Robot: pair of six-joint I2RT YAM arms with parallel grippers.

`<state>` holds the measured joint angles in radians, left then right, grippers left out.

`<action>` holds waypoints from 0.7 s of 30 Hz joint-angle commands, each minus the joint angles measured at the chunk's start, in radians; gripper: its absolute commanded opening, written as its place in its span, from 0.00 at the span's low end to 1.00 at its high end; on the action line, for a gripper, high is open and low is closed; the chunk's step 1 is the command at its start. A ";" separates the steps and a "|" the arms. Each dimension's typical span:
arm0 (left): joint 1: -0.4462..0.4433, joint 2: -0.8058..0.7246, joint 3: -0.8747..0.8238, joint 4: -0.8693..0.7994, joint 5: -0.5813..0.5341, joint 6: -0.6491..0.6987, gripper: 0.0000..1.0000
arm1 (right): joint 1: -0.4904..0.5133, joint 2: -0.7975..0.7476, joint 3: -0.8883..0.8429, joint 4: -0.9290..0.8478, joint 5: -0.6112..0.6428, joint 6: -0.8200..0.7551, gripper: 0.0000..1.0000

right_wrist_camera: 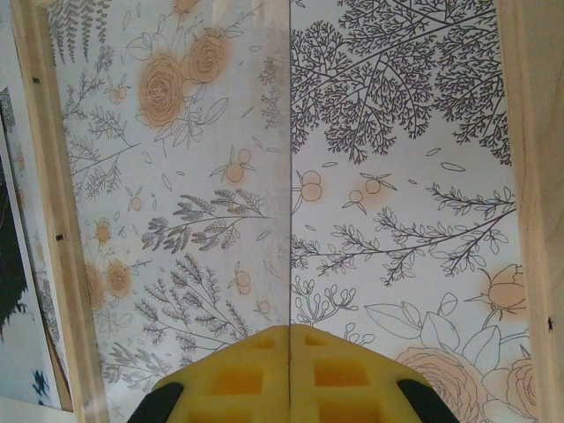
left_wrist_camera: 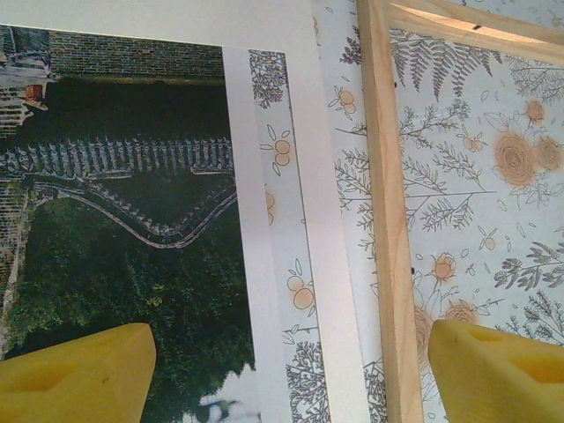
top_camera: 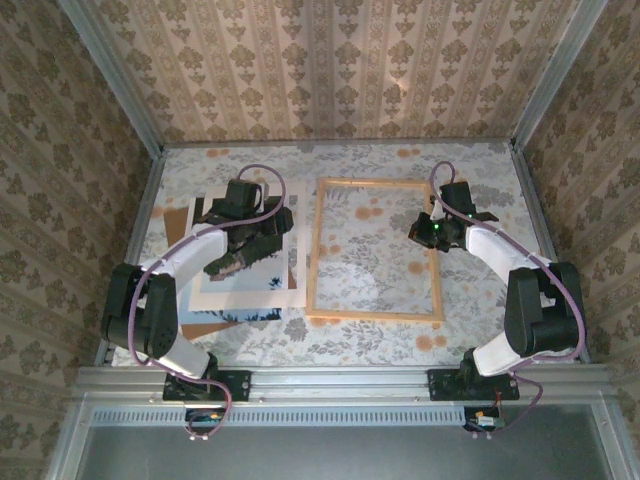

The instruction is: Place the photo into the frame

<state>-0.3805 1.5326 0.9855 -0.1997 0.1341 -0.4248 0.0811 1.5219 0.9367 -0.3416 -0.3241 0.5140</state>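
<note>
The photo [top_camera: 245, 282] lies flat on the left of the table, and its dark green hill and wall [left_wrist_camera: 132, 220] show in the left wrist view. My left gripper [top_camera: 272, 221] hovers over its right edge, open [left_wrist_camera: 295, 379], holding nothing. Its yellow fingertips [left_wrist_camera: 88, 374] straddle the photo's white border and the frame's left moulding [left_wrist_camera: 388, 220]. The light wood frame [top_camera: 375, 183] lies in the middle, with tablecloth showing through it. My right gripper [top_camera: 422, 232] is above its right side, shut [right_wrist_camera: 289, 330] on a thin clear sheet [right_wrist_camera: 289, 132], seen edge-on as a straight line.
A brown board [top_camera: 205, 325] sticks out from under the photo at the near left. One side of a white mat [left_wrist_camera: 326, 220] lies between the photo and the frame. Metal rails and papered walls [top_camera: 560, 120] enclose the table; the frame's mouldings [right_wrist_camera: 53, 220] flank the right wrist view.
</note>
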 commanded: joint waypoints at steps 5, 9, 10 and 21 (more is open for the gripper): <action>-0.009 -0.001 0.018 -0.042 -0.005 0.022 0.83 | -0.009 0.017 0.039 -0.021 0.023 -0.027 0.00; -0.010 -0.002 0.017 -0.041 -0.005 0.022 0.83 | -0.009 0.019 0.041 -0.019 0.023 -0.026 0.00; -0.011 -0.001 0.016 -0.041 -0.005 0.022 0.83 | -0.009 0.021 0.041 -0.019 0.022 -0.026 0.00; -0.011 -0.002 0.020 -0.042 -0.004 0.024 0.83 | -0.009 0.029 0.051 -0.019 0.023 -0.031 0.00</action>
<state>-0.3866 1.5326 0.9855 -0.2241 0.1341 -0.4244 0.0765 1.5402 0.9493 -0.3489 -0.3202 0.4992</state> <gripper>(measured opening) 0.826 0.042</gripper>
